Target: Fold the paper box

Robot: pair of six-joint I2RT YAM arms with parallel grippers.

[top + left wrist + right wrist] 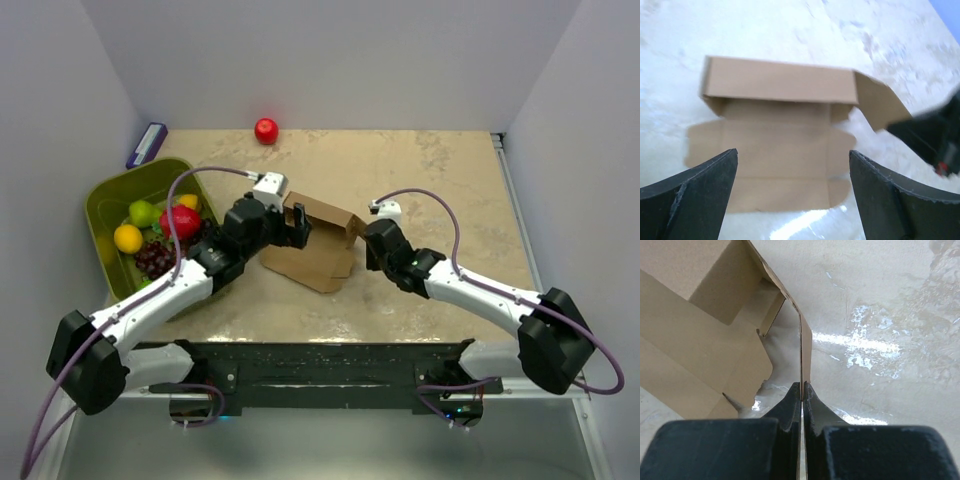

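Observation:
The paper box is a brown cardboard sheet, partly folded, lying mid-table with one long wall raised. In the left wrist view the box lies ahead, its back wall up and a right flap lifted. My left gripper is open, its fingers apart above the box's near edge, holding nothing. My right gripper is shut on the box's right side flap, the thin card edge pinched between its fingertips.
An olive-green bin of fruit stands at the left. A red apple sits at the back. A purple-and-white item lies at the back left corner. White walls close in both sides.

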